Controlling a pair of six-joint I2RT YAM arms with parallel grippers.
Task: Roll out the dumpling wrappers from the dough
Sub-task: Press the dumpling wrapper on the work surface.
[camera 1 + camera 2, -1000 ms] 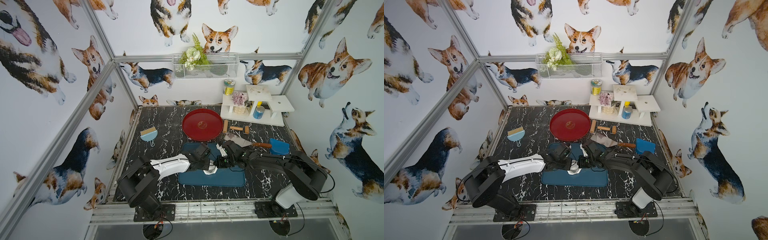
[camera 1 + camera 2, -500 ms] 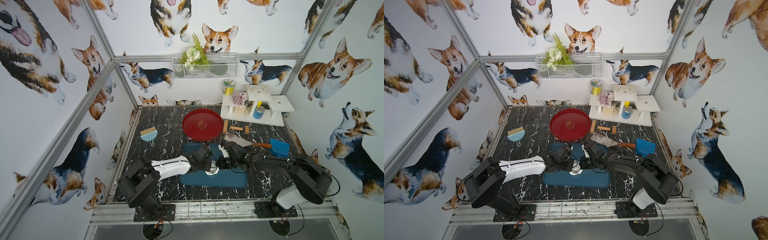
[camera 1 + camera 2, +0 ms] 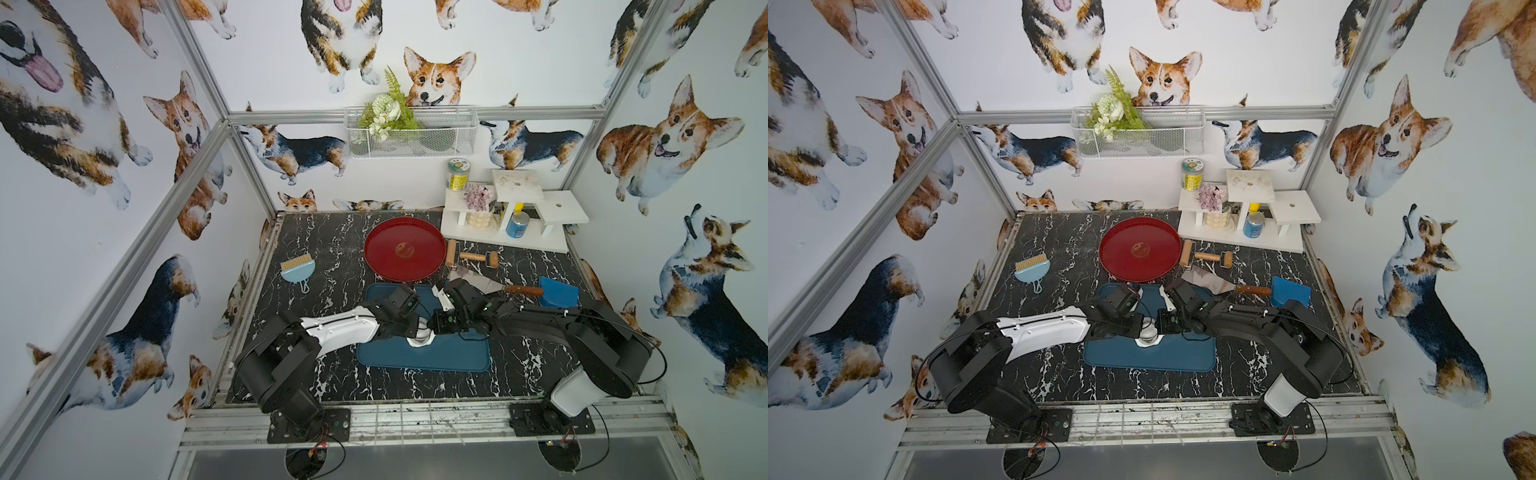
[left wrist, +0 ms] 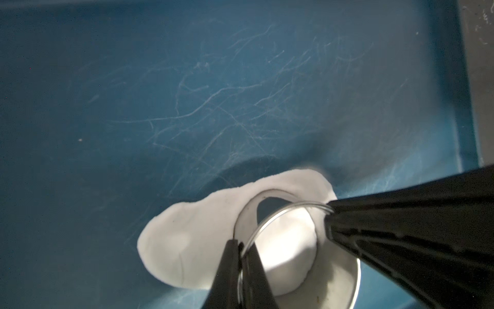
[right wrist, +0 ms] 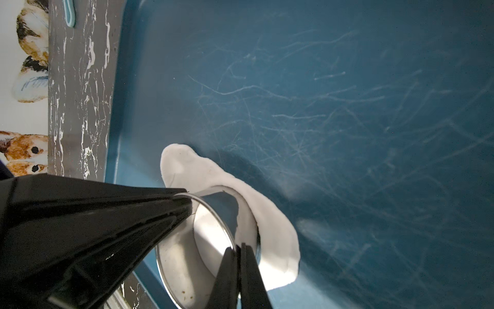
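On the blue tray (image 3: 457, 357) (image 3: 1183, 357) lies the dough (image 4: 192, 235) (image 5: 275, 240), a flattened white sheet with a round hole cut in it. A metal ring cutter (image 4: 280, 214) (image 5: 181, 267) stands tilted over that hole. Inside it sits a round white disc, a dumpling wrapper (image 4: 286, 248). My left gripper (image 4: 242, 246) (image 3: 415, 328) is shut on the cutter's rim. My right gripper (image 5: 239, 247) (image 3: 432, 328) is shut on the rim at the opposite side. In both top views the arms meet over the tray's middle and hide most of the dough (image 3: 1147, 341).
A red plate (image 3: 404, 248) lies behind the tray. To its right are a wooden roller (image 3: 473, 257), a scraper (image 3: 490, 286) and a blue box (image 3: 557, 293). A brush with dustpan (image 3: 296, 270) lies at the left. A white shelf (image 3: 507, 216) stands at the back right.
Both grippers have stayed shut on the cutter over the dough. Only slight shifts of the arms show.
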